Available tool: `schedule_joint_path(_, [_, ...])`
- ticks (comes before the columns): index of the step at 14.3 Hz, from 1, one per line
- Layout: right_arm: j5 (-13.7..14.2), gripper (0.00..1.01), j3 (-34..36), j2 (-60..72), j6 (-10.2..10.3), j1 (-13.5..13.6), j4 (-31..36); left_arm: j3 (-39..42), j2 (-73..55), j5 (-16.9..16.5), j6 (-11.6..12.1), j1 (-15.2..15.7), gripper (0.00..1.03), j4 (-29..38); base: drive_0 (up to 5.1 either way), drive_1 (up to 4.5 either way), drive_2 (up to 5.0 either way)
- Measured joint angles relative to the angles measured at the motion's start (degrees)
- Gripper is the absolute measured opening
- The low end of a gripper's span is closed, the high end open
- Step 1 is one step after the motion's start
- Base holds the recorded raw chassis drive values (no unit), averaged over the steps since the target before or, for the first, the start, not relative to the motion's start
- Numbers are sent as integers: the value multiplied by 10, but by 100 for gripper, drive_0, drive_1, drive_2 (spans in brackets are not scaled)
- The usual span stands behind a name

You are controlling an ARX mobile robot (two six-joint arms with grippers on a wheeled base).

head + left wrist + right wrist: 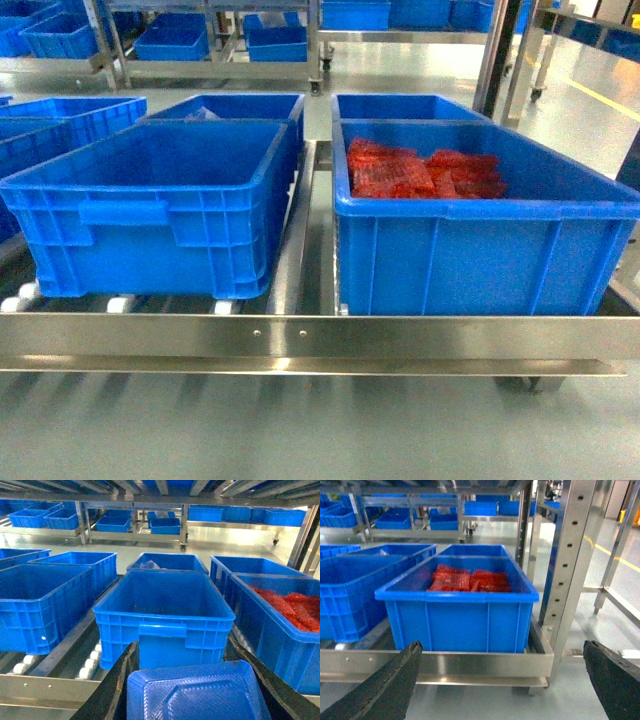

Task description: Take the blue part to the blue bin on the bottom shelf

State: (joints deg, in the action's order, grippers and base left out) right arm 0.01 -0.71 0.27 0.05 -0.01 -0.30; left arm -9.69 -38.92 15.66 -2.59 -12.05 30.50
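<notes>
Just in front of the empty blue bin (165,615), the left gripper (192,692) clamps the blue part (192,692) — rigid, smooth, likely slippery plastic — by its flat sides, while the right gripper (505,680) gapes wide.

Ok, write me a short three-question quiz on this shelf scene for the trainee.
1. True or false: the left gripper has the blue part between its fingers.
2. Which front bin on the bottom shelf holds the red mesh-wrapped items? A: the left one. B: the right front bin. C: both.
3. Fill in: in its wrist view, the right gripper is ___ and holds nothing.

Key: 1 true; 2 B; 3 open.
</notes>
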Motion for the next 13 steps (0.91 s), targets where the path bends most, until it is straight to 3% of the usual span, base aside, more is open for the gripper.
schedule_joint_path(10, [0, 98, 0, 0, 0, 0, 0, 0, 0, 0, 0, 0, 44, 0, 0, 0, 0])
schedule_joint_path(13, [0, 98, 0, 0, 0, 0, 0, 0, 1, 0, 0, 0, 44, 0, -1, 379, -382])
